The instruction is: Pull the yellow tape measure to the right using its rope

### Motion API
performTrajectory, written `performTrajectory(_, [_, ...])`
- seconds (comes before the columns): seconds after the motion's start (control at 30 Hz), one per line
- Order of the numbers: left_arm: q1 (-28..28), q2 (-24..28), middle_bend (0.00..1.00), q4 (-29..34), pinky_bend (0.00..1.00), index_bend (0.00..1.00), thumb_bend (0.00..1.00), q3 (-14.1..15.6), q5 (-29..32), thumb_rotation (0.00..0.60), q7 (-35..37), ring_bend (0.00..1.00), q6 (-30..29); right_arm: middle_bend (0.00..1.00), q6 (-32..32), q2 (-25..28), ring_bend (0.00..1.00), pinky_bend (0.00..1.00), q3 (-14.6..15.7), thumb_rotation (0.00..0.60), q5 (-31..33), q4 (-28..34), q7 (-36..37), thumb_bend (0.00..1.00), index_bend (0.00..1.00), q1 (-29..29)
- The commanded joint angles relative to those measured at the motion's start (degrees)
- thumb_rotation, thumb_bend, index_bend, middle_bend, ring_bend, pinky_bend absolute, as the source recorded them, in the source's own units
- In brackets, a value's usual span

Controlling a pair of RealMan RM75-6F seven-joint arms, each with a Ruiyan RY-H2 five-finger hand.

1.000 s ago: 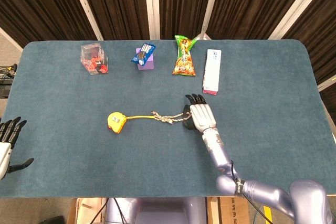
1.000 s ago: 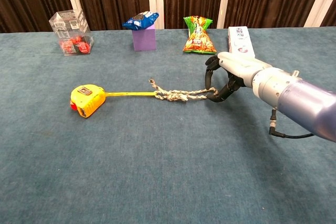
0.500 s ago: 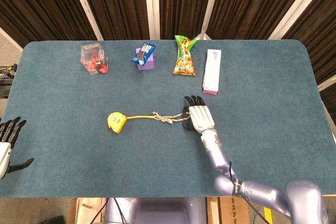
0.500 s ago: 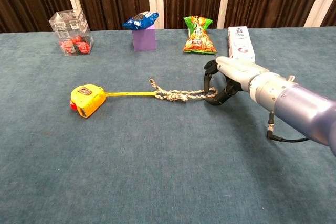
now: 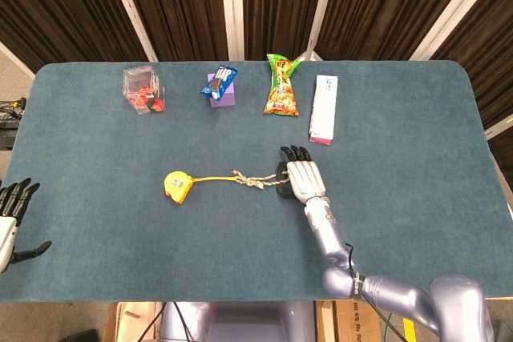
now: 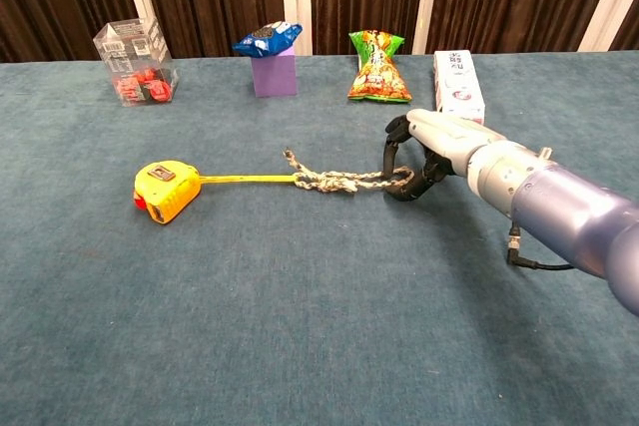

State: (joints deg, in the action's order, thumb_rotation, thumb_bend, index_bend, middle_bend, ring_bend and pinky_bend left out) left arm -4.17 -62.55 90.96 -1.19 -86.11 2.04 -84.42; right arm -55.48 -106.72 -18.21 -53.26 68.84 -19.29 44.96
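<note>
The yellow tape measure lies left of the table's middle, its yellow strap running right into a knotted pale rope. My right hand arches over the rope's right end, palm down. Its fingers curl to the cloth on the far side and the thumb on the near side, with the rope's end loop lying between them. A gap still shows between thumb and fingers. My left hand hovers over the table's left edge, fingers spread and empty.
Along the far side stand a clear box of red pieces, a purple block with a blue snack packet on it, a green-and-orange snack bag and a white carton. The blue table cloth spreads to the right.
My right hand has slid a little left and lower over the rope's end. The tape measure and rope lie where they were. The left hand has not moved.
</note>
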Motion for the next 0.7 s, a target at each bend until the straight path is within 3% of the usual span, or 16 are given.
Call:
performTrajectory(0.03, [-0.02, 0.06, 0.00, 0.11, 0.00, 0.00, 0.00, -0.01, 0.12, 0.600, 0.07, 0.00, 0.11, 0.14, 0.10, -0.14, 0.00, 0.00, 0.02, 0.600, 0.17, -0.31, -0.12, 0.39, 0.55, 0.06])
performTrajectory(0.4, [-0.06, 0.24, 0.00, 0.40, 0.00, 0.00, 0.00, -0.03, 0.40, 0.600, 0.29, 0.00, 0.38, 0.15, 0.09, -0.55, 0.00, 0.00, -0.03, 0.600, 1.04, -0.66, -0.83, 0.41, 0.62, 0.10])
performTrajectory(0.7, [-0.05, 0.27, 0.00, 0.48, 0.00, 0.00, 0.00, 0.02, 0.34, 0.600, 0.26, 0.00, 0.38, 0.15, -1.32, 0.87, 0.00, 0.00, 0.01, 0.600, 0.13, 2.45, -0.49, 0.42, 0.63, -0.72])
